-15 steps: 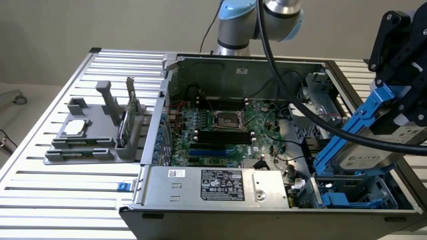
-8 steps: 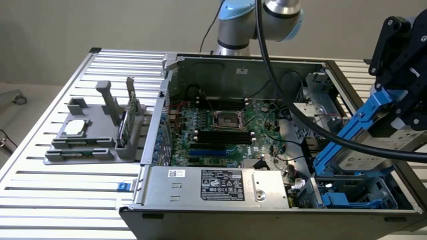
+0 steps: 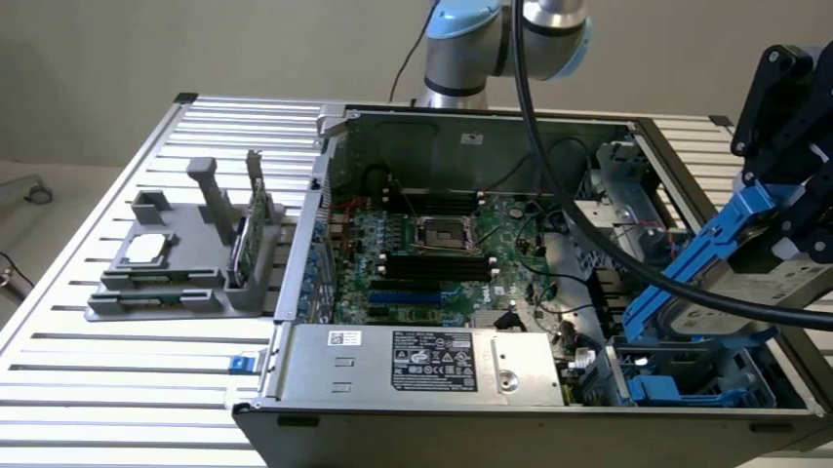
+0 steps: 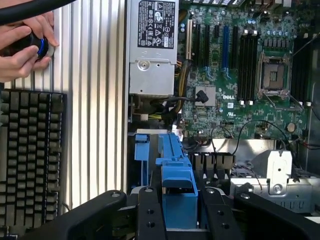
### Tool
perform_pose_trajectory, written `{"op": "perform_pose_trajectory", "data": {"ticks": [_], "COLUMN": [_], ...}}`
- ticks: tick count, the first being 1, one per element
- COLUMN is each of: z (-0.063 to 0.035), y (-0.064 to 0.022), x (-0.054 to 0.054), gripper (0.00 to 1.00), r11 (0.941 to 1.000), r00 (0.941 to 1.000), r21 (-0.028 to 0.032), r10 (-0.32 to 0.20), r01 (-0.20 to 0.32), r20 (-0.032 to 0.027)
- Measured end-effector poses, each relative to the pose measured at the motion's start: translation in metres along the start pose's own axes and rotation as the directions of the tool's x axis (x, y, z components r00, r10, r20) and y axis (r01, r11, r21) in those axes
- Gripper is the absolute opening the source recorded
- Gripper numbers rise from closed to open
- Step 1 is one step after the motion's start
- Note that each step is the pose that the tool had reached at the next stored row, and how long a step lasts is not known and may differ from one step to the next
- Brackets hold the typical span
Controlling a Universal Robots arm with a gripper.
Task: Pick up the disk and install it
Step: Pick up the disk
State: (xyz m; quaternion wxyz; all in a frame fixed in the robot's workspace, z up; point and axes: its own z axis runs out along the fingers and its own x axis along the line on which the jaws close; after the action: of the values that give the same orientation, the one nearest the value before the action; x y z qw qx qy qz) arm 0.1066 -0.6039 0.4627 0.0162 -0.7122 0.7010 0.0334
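the disk (image 3: 735, 244) is up in the air and tilted, over the end of the computer case (image 3: 469, 127) at the exterior view's right. its blue frame slopes down to the blue cage (image 3: 690, 390) inside the case. i cannot tell if its low end touches the cage.

the gripper (image 4: 179, 200) holds the disk. its black fingers (image 4: 150, 215) sit on both sides of the blue frame.

so the pick-up part is done. i think the putting-in part is left, because the disk does not lie flat in the cage yet.

beside the case, on the table (image 4: 100, 100), there is a keyboard (image 4: 30, 160). a person's hand (image 4: 20, 45) rests on a small black knob. on the exterior view's left stands a grey holder (image 3: 170, 283).
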Motion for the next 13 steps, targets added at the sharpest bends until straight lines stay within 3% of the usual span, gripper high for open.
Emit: {"op": "perform_pose_trajectory", "data": {"ticks": [7, 13], "z": [0.0027, 0.0028], "y": [-0.0039, -0.0039], "x": [0.0019, 0.002], "gripper": [0.33, 0.33], "r11": [0.9999, 0.9999], "r00": [0.9999, 0.9999], "r21": [0.0028, 0.0028], "r10": [0.013, 0.013], "r01": [-0.013, -0.013], "r20": [0.0074, 0.0079]}}
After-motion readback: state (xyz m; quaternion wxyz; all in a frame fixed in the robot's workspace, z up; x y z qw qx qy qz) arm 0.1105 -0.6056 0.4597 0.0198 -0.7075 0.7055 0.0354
